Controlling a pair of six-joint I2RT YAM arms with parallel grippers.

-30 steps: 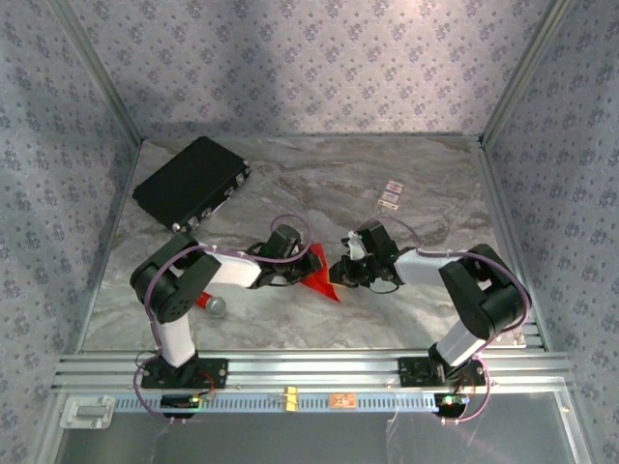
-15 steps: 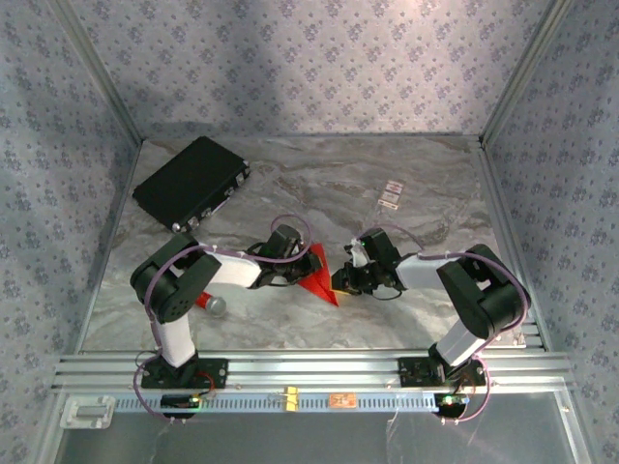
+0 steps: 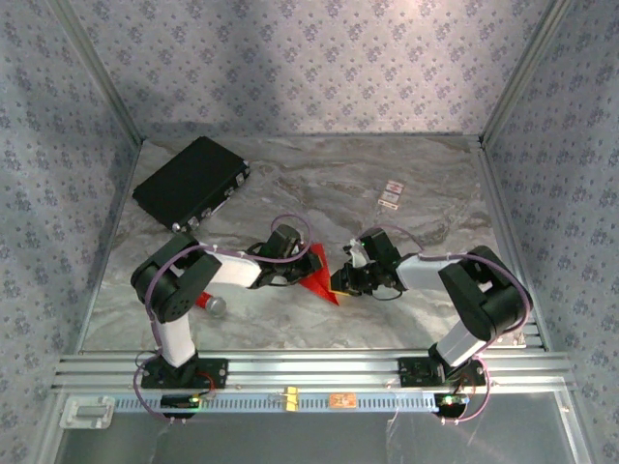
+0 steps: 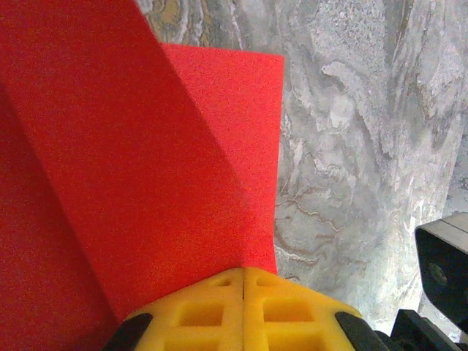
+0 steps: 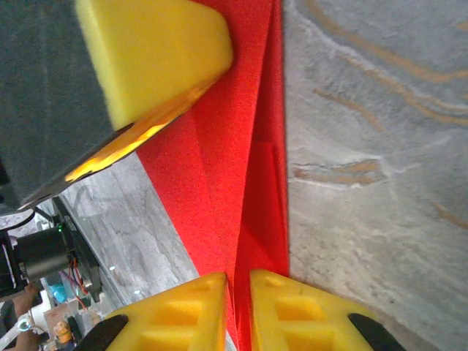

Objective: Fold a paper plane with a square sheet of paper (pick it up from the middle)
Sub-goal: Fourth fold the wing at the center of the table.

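Marbled table (image 3: 435,203) is carrying the creased red paper (image 3: 317,274) mid-surface, with left claw (image 4: 243,281) pinching an edge and right claw (image 5: 238,287) part open at the paper. It's looking thin, light and easily torn, so gripping the doubled folds is seeming safest.

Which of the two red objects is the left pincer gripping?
The folded bright red paper sheet, pinched by the left pincer, with the right pincer part open around its edge; the small red grey-ended cylinder lies apart, untouched.

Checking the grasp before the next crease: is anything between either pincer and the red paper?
Nothing visible does: the left pincer clamps the folded red paper directly, and the right pincer is part open around it.
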